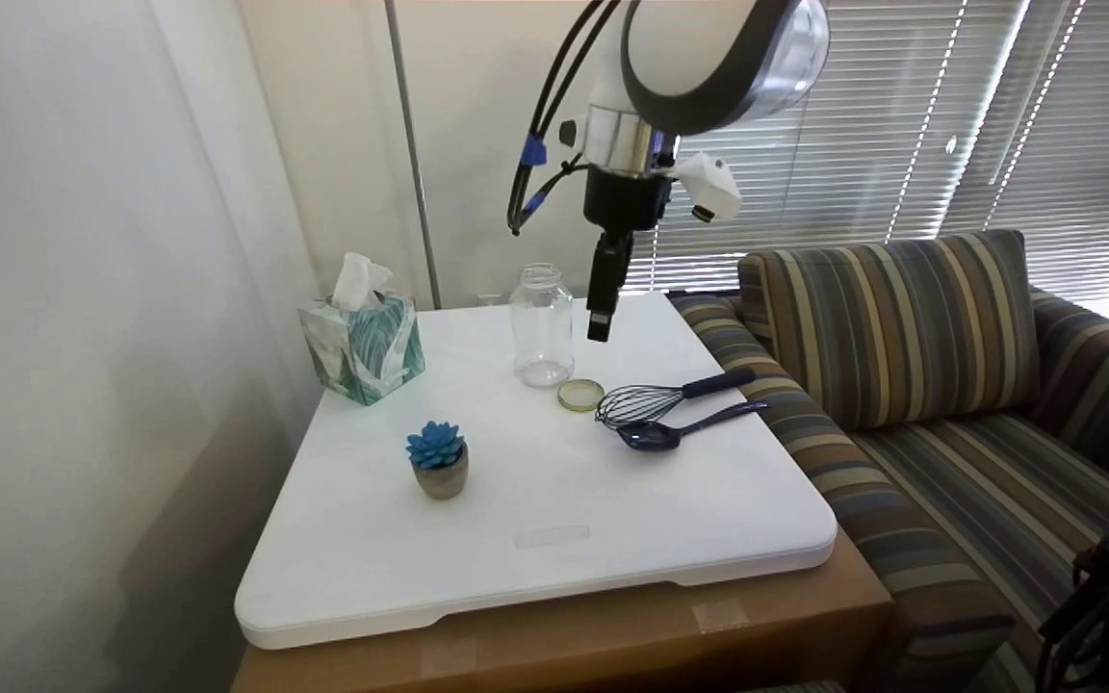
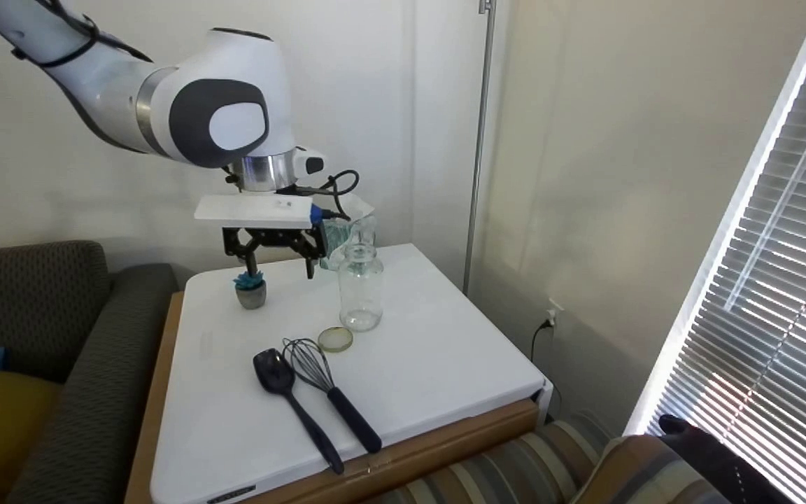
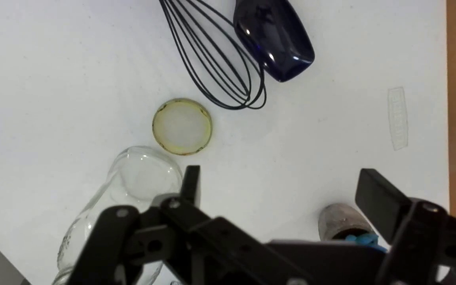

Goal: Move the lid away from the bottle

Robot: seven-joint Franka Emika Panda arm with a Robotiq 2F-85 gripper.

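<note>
So the lid (image 3: 182, 127) is lying flat on the white surface (image 1: 372, 568), already off the bottle (image 1: 543, 332) and just beside its base. The bottle is standing upright with its mouth open at the top. Our fingers (image 3: 379, 202) hang above the surface, spread wide apart, and in the wrist view one of them blocks part of the bottle for us. Across the lid from the bottle we've got a whisk (image 1: 697, 388), super close but apart, then a spoon (image 1: 653, 436) right next to the whisk; honestly, we can't tell if those two touch. In both exterior views we also spot a tissue box (image 1: 365, 352) and a plant (image 1: 439, 464), both standing well apart from the lid.
</note>
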